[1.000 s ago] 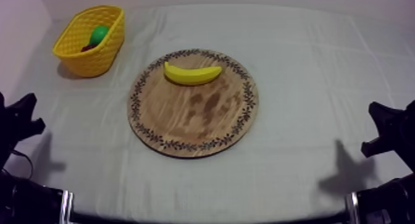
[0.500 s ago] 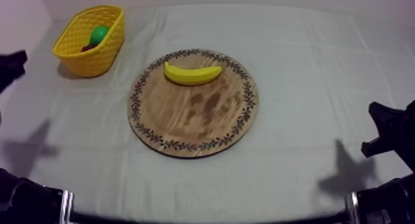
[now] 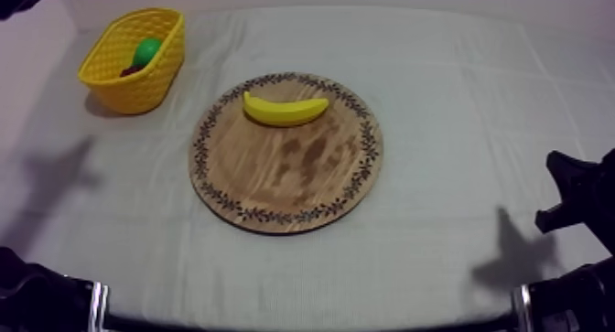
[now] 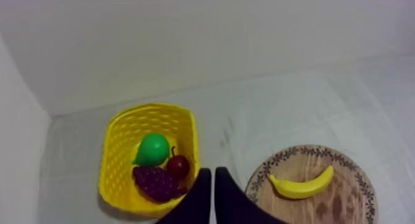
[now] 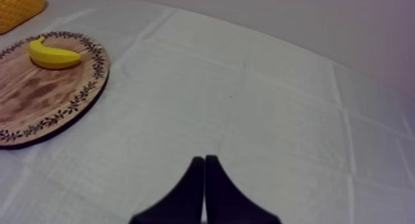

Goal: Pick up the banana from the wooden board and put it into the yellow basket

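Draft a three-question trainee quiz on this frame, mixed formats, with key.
1. True or false: the banana lies in the yellow basket.
2. How many fruits are in the basket? A) one B) two C) three
3. Fill in: the left gripper is ___ (open or shut).
Key: 1. False, it lies on the wooden board. 2. C: pear, grapes, small red fruit. 3. shut, on nothing.

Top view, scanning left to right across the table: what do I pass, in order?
yellow woven basket → round wooden board with a patterned rim → black right arm at the table's right edge
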Tool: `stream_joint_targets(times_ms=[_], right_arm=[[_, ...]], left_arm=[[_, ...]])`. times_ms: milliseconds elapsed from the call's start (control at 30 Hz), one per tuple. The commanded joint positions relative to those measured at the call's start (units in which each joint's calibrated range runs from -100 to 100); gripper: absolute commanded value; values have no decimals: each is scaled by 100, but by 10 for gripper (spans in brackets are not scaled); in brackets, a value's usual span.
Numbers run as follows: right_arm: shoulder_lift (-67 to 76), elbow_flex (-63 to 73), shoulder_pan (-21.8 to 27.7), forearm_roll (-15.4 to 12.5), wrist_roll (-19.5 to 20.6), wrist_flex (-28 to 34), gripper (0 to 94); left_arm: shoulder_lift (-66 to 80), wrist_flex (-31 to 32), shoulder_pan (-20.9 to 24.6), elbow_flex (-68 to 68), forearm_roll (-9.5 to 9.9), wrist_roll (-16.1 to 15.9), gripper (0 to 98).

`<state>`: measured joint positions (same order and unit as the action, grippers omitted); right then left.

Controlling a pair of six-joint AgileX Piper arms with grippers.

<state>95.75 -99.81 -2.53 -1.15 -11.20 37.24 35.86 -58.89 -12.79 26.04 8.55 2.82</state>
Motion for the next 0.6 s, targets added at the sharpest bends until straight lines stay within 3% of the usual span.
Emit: stream_joint_targets(times_ms=[0,333,567], right_arm=[[0,3,0,0,-1,2,3],[0,3,0,0,-1,2,3],[0,3,0,0,-1,2,3]], left_arm=[[-700,-363,-117,-1053,10,-21,0],[-1927,-833,-602,-2322,-6,-189,0],[-2621,-920,-995,-2553,165,-312,0]])
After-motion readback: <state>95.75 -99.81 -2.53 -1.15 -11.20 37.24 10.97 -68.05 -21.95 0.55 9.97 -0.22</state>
